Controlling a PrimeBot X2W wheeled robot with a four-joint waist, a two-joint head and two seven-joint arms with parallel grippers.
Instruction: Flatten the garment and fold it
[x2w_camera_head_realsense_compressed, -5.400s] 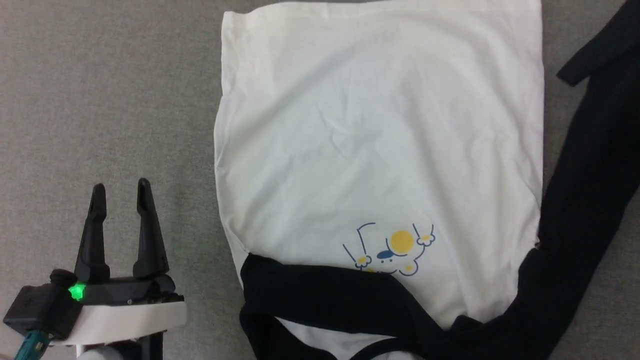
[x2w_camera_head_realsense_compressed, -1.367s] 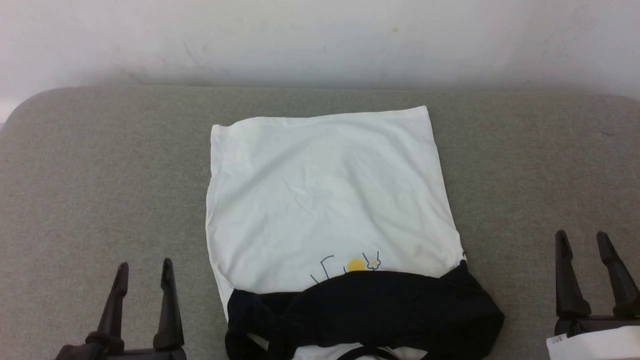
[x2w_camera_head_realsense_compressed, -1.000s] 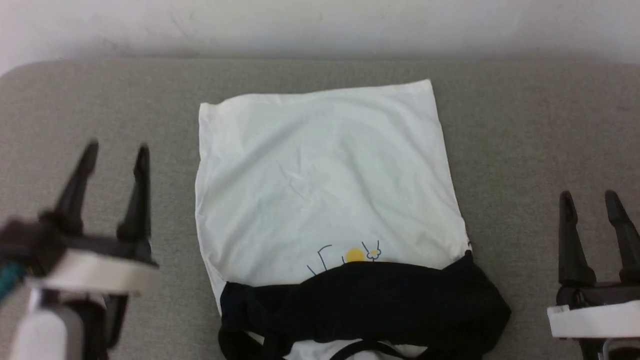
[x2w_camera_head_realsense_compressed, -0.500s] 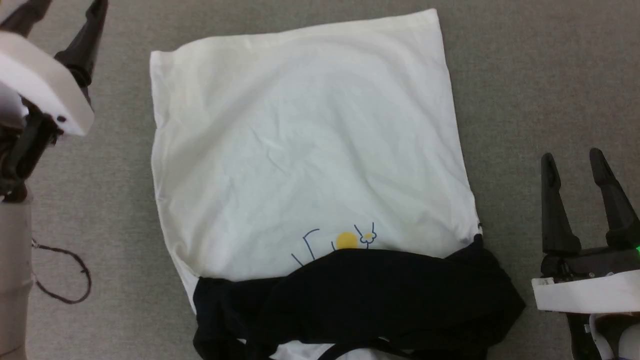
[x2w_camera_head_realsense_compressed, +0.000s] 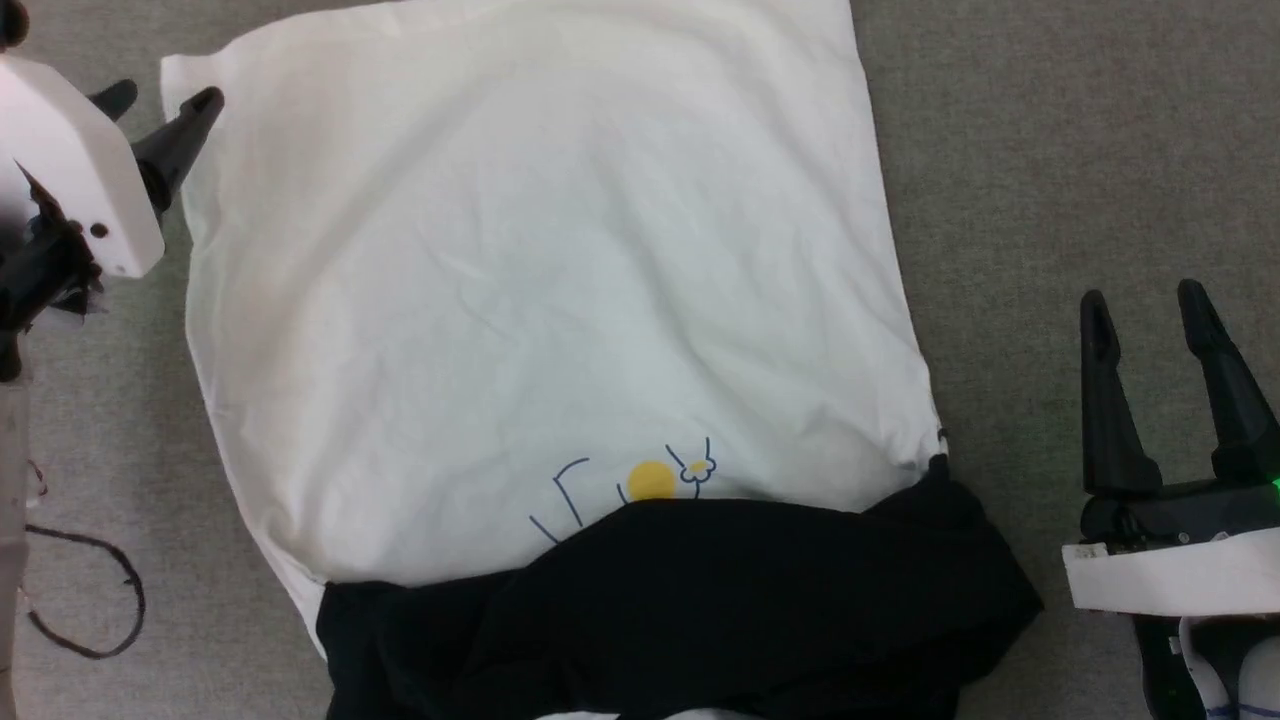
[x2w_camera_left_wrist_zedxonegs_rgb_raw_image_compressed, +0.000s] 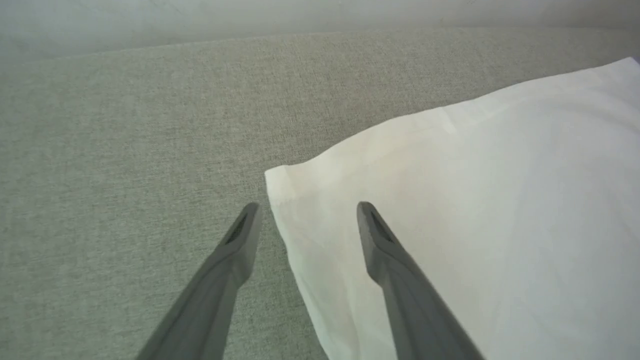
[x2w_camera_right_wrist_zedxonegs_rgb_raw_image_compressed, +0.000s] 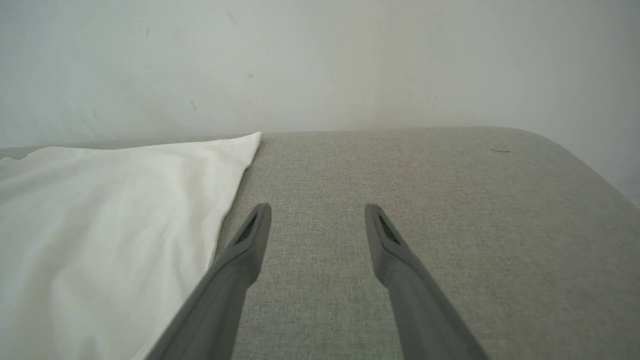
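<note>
Compared with the earliest frame, the black sleeves now both lie folded across the near end of the garment, where one trailed off to your right; the camera has shifted too. Nearest you, those sleeves cover the collar end and overlap the lower part of the print. Beside them the right gripper hovers over bare grey surface, just off the garment's right edge, fingers spread wide and holding nothing. Beyond the print, the white body lies flat with light creases, its long axis running straight away from you, hem farthest. At the far-left hem corner stands the left gripper, closer to that corner than half a second ago. Its fingers are wide apart and empty. In the left wrist view, one hangs over cloth and the other over the surface, so the side edge passes between them, with the corner just ahead of the tips. The far-right hem corner lies well ahead and left of your right fingertips. Judged from this, the left arm is placed to pinch; the right has the longer reach before the hem can be drawn toward you.
</note>
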